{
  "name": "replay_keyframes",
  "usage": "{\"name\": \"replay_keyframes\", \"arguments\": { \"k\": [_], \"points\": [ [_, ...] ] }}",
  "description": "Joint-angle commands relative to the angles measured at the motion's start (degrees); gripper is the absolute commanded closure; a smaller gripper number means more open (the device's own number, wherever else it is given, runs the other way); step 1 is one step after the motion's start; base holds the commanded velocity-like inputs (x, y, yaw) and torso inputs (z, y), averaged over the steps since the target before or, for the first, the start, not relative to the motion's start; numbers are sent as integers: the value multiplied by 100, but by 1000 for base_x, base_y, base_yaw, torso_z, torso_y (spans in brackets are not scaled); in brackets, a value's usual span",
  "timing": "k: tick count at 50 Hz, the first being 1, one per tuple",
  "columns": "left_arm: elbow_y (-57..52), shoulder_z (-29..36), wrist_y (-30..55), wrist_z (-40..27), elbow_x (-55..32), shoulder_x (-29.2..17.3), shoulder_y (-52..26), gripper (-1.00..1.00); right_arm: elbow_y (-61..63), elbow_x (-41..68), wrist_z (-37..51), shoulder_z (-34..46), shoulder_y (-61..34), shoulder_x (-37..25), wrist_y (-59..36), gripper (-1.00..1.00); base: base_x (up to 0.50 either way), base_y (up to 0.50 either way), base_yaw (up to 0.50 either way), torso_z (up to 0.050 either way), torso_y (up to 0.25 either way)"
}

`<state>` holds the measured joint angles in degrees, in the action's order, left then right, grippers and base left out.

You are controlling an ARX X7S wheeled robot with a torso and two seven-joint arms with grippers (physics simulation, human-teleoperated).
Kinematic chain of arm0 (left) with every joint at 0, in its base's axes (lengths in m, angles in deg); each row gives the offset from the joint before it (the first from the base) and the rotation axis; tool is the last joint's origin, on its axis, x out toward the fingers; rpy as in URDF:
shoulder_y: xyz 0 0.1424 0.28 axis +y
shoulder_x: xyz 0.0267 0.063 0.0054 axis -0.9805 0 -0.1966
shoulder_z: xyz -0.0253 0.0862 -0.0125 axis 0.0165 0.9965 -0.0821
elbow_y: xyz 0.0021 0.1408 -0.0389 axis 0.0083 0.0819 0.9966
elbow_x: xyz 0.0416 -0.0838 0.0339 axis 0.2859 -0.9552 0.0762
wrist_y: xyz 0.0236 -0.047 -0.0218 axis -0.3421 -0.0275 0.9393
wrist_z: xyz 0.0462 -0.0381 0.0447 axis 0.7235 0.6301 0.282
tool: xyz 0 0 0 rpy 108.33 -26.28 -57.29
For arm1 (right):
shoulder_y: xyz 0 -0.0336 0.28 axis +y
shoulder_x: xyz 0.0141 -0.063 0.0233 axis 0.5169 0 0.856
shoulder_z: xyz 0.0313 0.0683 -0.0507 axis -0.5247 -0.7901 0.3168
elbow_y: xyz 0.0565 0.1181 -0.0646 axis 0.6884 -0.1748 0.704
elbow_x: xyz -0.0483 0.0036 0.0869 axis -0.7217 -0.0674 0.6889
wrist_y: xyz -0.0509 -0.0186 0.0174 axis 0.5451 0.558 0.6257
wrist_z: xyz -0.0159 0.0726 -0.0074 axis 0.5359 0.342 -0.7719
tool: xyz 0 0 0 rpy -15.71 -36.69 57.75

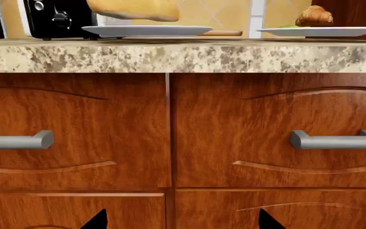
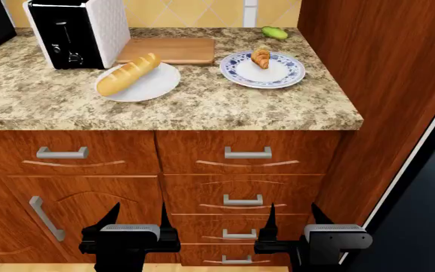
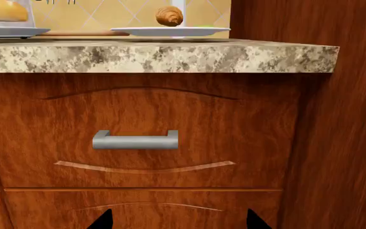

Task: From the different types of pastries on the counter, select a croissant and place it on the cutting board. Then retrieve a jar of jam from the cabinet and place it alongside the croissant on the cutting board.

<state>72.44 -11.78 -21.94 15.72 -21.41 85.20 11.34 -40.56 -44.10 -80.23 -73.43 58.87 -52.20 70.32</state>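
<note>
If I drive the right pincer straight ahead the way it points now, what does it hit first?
Most likely the wooden drawer front under the counter edge, around or just below its metal handle. The right pincer is open and empty, well below the croissant. How far off the drawer is cannot be judged.

Reddish wood drawers under yellow tiled wall.

The counter is showing speckled beige-brown granite. The croissant is glowing golden-brown on a white plate rimmed in blue pattern; the baguette is lying golden on a plain white plate. The cutting board is showing light-brown wood, the toaster black and white, the drawers reddish-brown with grey handles.
</note>
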Motion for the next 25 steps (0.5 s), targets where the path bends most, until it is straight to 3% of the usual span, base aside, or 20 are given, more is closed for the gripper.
{"name": "replay_keyframes", "arguments": {
  "k": [1,7,17,25],
  "points": [
    [-81,114,45,-114,-73,-91,31,-100,-38,66,125,107,-15,-94,14,-100,0,0,0,0,0],
    [-1227,246,918,-143,-256,-286,112,-100,380,78,245,218,-46,-288,-356,-100,0,0,0,9,0],
    [-3146,-411,3893,-208,-1507,-573,-971,-100,2012,472,-48,231,-430,-666,-2088,-100,0,0,0,50,0],
    [-4489,-1027,5568,-306,-2388,-862,-1684,-100,3126,807,-252,172,-1060,-957,-3215,-100,0,9,0,50,0]
  ]
}}
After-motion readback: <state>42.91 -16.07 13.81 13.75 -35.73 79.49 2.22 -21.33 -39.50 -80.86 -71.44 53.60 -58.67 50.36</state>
